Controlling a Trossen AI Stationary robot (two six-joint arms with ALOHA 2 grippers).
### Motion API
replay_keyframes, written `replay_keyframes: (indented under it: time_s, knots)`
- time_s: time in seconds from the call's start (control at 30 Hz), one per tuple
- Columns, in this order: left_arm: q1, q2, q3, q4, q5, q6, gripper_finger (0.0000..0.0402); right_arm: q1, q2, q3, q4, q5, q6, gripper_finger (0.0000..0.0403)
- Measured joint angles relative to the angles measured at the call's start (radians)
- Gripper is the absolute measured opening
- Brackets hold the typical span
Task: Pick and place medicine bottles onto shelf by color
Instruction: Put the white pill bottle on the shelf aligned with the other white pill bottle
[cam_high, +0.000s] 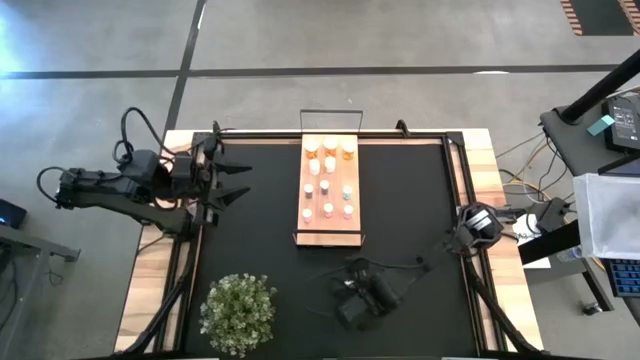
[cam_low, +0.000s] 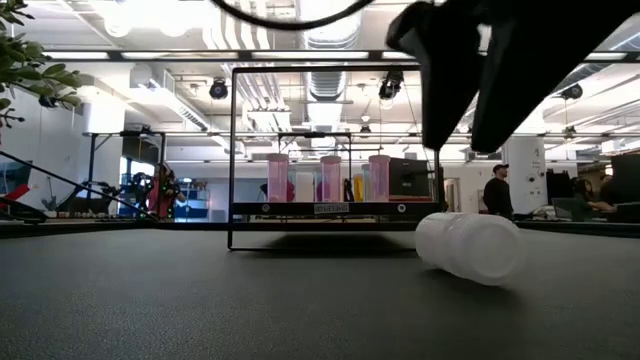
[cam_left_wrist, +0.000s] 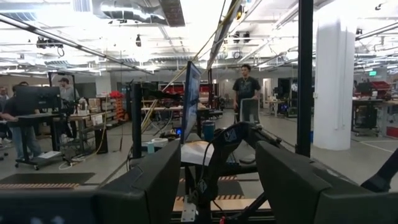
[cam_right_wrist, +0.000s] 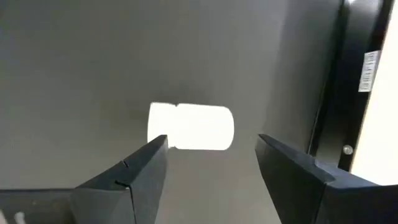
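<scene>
A white medicine bottle (cam_right_wrist: 191, 127) lies on its side on the black mat, also visible in the low view (cam_low: 470, 246). My right gripper (cam_right_wrist: 212, 139) hangs open above it, fingers pointing down and touching nothing; in the high view the gripper (cam_high: 362, 296) hides the bottle. The shelf (cam_high: 330, 236), a light-wood board with a black frame (cam_low: 232, 150), lies mid-table and carries several upright bottles: orange ones (cam_high: 330, 147) at its far end, then white, pink (cam_low: 330, 178) and bluish ones. My left gripper (cam_high: 247, 182) waits open at the table's left edge, empty (cam_left_wrist: 217, 155).
A potted plant (cam_high: 238, 310) stands at the near left of the mat (cam_high: 260, 250). The table's black rail runs along the right edge (cam_right_wrist: 336, 93). Bare mat lies between the shelf and both side edges. People stand in the room beyond the table.
</scene>
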Motion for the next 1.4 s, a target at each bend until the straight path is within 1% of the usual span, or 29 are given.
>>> replay_keyframes:
  time_s: [0.1, 0.17, 0.2, 0.37, 0.57, 0.63, 0.7, 0.77, 0.93, 1.13, 1.4]
  knots:
    - [0.000, 0.003, 0.000, -0.002, -0.003, -0.001, 0.0192, -0.031, 0.000, -0.009, -0.005, -0.059, -0.043, 0.0233]
    - [0.000, 0.005, 0.000, -0.001, -0.007, -0.002, 0.0192, -0.050, 0.000, -0.010, -0.008, -0.087, -0.001, 0.0233]
    - [0.000, 0.005, 0.000, -0.001, -0.008, -0.002, 0.0192, -0.058, 0.000, -0.010, -0.011, -0.088, 0.054, 0.0233]
    - [0.000, 0.010, 0.000, -0.001, -0.010, -0.002, 0.0192, -0.083, 0.000, -0.010, -0.014, -0.088, 0.503, 0.0233]
    - [0.000, 0.015, 0.000, -0.001, -0.011, -0.001, 0.0192, -0.081, 0.000, -0.010, -0.014, -0.091, 1.134, 0.0233]
    - [0.000, 0.015, 0.000, -0.001, -0.011, -0.001, 0.0192, -0.081, 0.000, -0.016, -0.013, -0.088, 1.305, 0.0233]
    - [0.000, 0.015, 0.000, -0.001, -0.011, -0.001, 0.0192, -0.081, 0.000, -0.027, -0.013, -0.082, 1.420, 0.0233]
    - [0.000, 0.014, 0.000, -0.001, -0.011, 0.000, 0.0192, -0.078, 0.004, -0.040, -0.002, -0.066, 1.480, 0.0233]
    - [0.000, 0.000, 0.000, -0.002, -0.011, 0.000, 0.0192, -0.074, 0.043, -0.044, 0.019, -0.071, 1.531, 0.0232]
    - [0.002, -0.019, -0.001, -0.004, -0.011, 0.001, 0.0192, -0.074, 0.054, -0.047, 0.054, -0.085, 1.507, 0.0232]
    - [0.002, -0.032, -0.001, -0.005, -0.011, 0.001, 0.0192, -0.074, 0.056, -0.094, 0.056, -0.088, 1.505, 0.0226]
